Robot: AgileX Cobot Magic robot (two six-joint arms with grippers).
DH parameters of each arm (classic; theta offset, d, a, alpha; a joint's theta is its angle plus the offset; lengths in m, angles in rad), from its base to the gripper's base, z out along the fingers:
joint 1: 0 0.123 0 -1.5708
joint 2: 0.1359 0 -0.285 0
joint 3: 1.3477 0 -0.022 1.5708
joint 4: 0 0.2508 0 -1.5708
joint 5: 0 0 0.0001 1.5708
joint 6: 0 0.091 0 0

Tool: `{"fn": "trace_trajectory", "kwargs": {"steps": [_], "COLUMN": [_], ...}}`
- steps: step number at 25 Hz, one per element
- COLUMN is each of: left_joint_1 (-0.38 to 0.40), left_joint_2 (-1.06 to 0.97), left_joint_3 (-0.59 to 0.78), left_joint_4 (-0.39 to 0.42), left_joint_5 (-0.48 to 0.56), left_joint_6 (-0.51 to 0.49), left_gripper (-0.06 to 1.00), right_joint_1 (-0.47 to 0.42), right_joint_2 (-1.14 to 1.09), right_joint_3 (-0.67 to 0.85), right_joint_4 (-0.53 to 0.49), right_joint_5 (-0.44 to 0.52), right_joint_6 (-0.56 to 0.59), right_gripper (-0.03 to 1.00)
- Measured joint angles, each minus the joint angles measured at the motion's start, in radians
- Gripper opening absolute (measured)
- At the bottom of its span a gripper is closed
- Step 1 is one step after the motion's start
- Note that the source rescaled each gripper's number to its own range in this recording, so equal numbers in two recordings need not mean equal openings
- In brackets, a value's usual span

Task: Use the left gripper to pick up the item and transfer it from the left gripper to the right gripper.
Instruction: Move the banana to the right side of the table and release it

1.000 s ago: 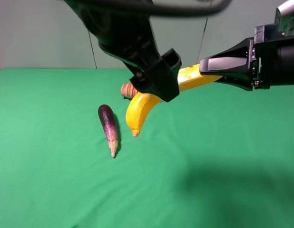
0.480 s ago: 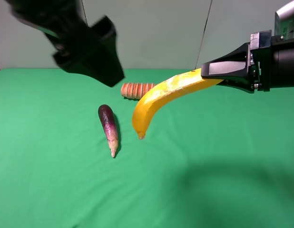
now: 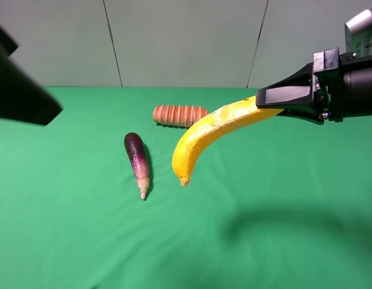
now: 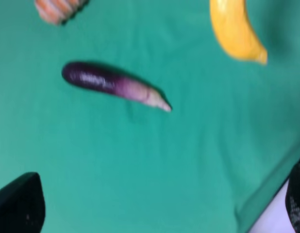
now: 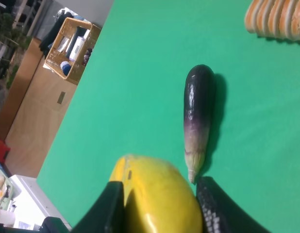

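The yellow banana (image 3: pixel 204 135) hangs in the air above the green cloth, held by its stem end in my right gripper (image 3: pixel 282 102), which is shut on it. In the right wrist view the banana (image 5: pixel 159 194) sits between the two black fingers of the right gripper (image 5: pixel 162 208). My left gripper (image 3: pixel 29 105) is a dark shape at the far left, well apart from the banana. In the left wrist view the left gripper (image 4: pixel 157 211) is open and empty, its fingertips (image 4: pixel 19 208) wide apart, and the banana tip (image 4: pixel 235 29) shows far off.
A purple eggplant (image 3: pixel 138 158) lies on the green cloth (image 3: pixel 264 241), left of the banana tip. A ridged orange roll (image 3: pixel 179 114) lies behind it. The right wrist view shows a basket (image 5: pixel 67 43) on a wooden cabinet beyond the table edge.
My left gripper let go of the banana and drew away to the far left. The banana stays in my right gripper and has shifted slightly right.
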Motion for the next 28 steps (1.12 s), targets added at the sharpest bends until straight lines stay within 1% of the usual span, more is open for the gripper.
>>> {"fn": "trace_trajectory", "kwargs": {"steps": [6,10,15,20,24,28], "left_joint_1": [0.000,0.000,0.000,0.000,0.000,0.000], "left_joint_2": [-0.168,-0.285,-0.427,-0.574,-0.697,-0.812], "left_joint_3": [0.152,0.225,0.316,0.454,0.565,0.640], "left_joint_4": [0.000,0.000,0.000,-0.001,-0.025,-0.053], "left_joint_5": [0.001,0.002,0.002,0.000,-0.033,-0.046], "left_joint_6": [-0.062,-0.090,-0.095,-0.095,-0.095,-0.095], "left_gripper": [1.00,1.00,1.00,1.00,1.00,1.00], "right_joint_1": [0.000,0.000,0.000,0.000,0.000,0.000], "right_joint_2": [0.000,0.000,0.000,0.000,0.000,0.000], "right_joint_3": [0.000,0.000,0.000,0.000,0.000,0.000], "right_joint_4": [-0.020,-0.030,-0.037,-0.037,-0.038,-0.038], "right_joint_5": [0.000,0.000,-0.002,-0.006,-0.024,-0.040], "right_joint_6": [0.020,0.023,0.027,0.029,0.031,0.042], "right_gripper": [0.00,0.00,0.00,0.00,0.00,0.00]}}
